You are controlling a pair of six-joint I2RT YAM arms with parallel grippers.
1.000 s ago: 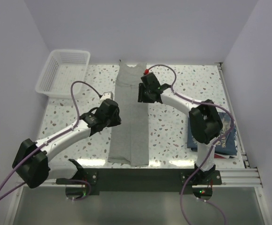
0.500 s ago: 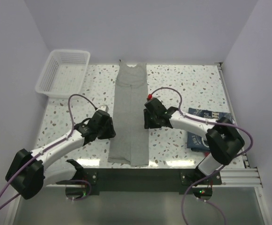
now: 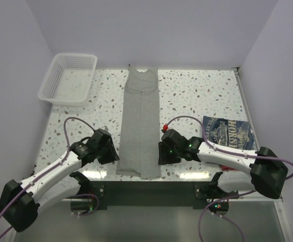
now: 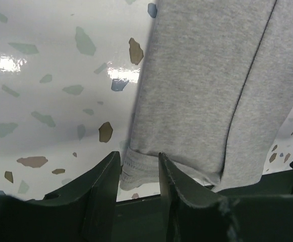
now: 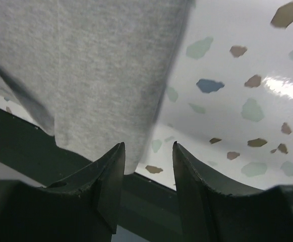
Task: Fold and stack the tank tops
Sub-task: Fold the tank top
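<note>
Grey tank top [image 3: 141,126] lies flat on the speckled table [image 3: 196,96] as one long narrow strip. Its scoop neck sits at the 12 o'clock edge and its hem reaches almost to the 6 o'clock edge. A lengthwise fold line runs down the strip, clear in the left wrist view [image 4: 212,91].

The left gripper [image 3: 112,154] sits low at the strip's 7 o'clock corner. In its own view the fingers [image 4: 103,186] stand a little apart with nothing clamped, and the rolled hem corner shows in the narrow gap between them. The right gripper [image 3: 161,154] sits at the 5 o'clock corner. Its fingers [image 5: 111,171] are likewise parted by a narrow gap, with mostly bare table showing in it. Whether either pair touches the fabric cannot be told.

The navy tank top [image 3: 229,133], with white lettering, lies folded near the 3 o'clock side, well apart from the grey one. A sliver of red cloth [image 3: 231,167] shows at its near edge, partly hidden by the right arm. A white mesh basket [image 3: 49,80] stands at the 10 o'clock corner.
</note>
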